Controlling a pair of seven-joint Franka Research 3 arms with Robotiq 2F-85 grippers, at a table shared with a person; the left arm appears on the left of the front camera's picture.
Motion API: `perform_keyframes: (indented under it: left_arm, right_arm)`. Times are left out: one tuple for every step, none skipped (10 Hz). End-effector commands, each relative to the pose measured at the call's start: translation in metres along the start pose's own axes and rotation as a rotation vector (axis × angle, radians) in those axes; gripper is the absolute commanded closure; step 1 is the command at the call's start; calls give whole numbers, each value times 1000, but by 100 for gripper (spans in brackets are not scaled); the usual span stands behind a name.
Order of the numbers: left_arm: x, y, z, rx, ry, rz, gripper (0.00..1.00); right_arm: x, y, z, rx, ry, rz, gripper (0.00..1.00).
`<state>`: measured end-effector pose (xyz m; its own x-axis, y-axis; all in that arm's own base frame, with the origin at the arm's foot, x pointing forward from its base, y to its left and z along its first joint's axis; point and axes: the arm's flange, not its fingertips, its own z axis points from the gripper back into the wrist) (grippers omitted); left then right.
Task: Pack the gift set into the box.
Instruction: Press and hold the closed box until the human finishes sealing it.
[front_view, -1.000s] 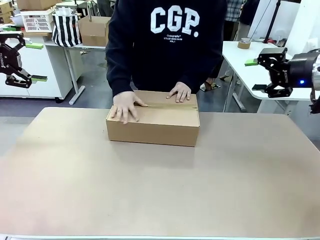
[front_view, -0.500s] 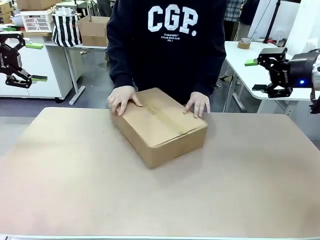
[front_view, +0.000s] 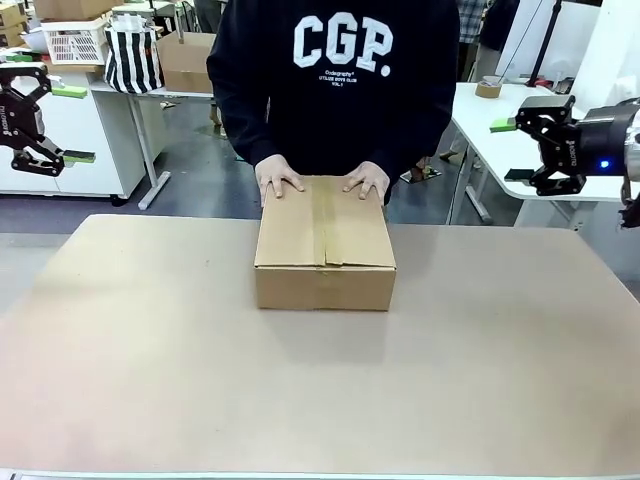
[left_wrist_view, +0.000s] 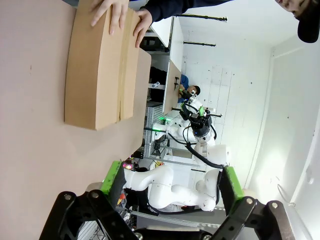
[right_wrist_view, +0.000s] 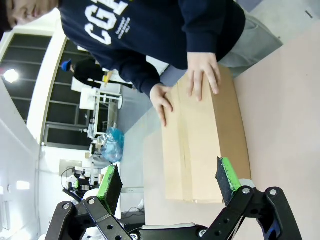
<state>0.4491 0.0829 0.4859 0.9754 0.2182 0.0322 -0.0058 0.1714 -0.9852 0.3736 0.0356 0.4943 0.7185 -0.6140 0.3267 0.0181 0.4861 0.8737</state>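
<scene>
While the left gripper (front_view: 72, 124) hangs released and empty at the left edge of the frame, same spot as a second ago, the box (front_view: 325, 240) at centre has changed. The person has swung it a quarter turn on the tabletop (front_view: 150, 380), from long side facing the camera, through a diagonal, to short end facing the camera. Flaps are down and the centre seam now runs away from the camera. The person's right hand (front_view: 278, 181) and left hand (front_view: 365, 181) lie flat on the far edge of the top. At the right edge of the frame the right gripper (front_view: 510, 150) is also released, empty, unmoved and well apart from the box. Likely meaning: the box is already closed and the person is just squaring it up, with no robot contact yet. The seam is taped.
</scene>
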Motion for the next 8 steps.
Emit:
perform_keyframes:
  left_arm:
    - [-3, 1, -2, -4, -12, -7, 0]
    - [-3, 1, -2, -4, -12, -7, 0]
    - [-3, 1, -2, -4, -12, -7, 0]
    - [-3, 1, -2, -4, -12, -7, 0]
    - [-3, 1, -2, -4, -12, -7, 0]
    - [-3, 1, -2, -4, -12, -7, 0]
    - [-3, 1, -2, -4, -12, -7, 0]
    - [-3, 1, -2, -4, -12, -7, 0]
  right_arm:
    - [4, 11, 8, -4, 5, -5, 0]
    - [4, 11, 8, -4, 5, -5, 0]
    - [4, 11, 8, -4, 5, -5, 0]
    - [4, 11, 8, -4, 5, -5, 0]
    - [4, 11, 8, -4, 5, -5, 0]
    - [4, 11, 8, -4, 5, -5, 0]
    - [4, 11, 8, -4, 5, -5, 0]
    - [4, 11, 8, -4, 5, -5, 0]
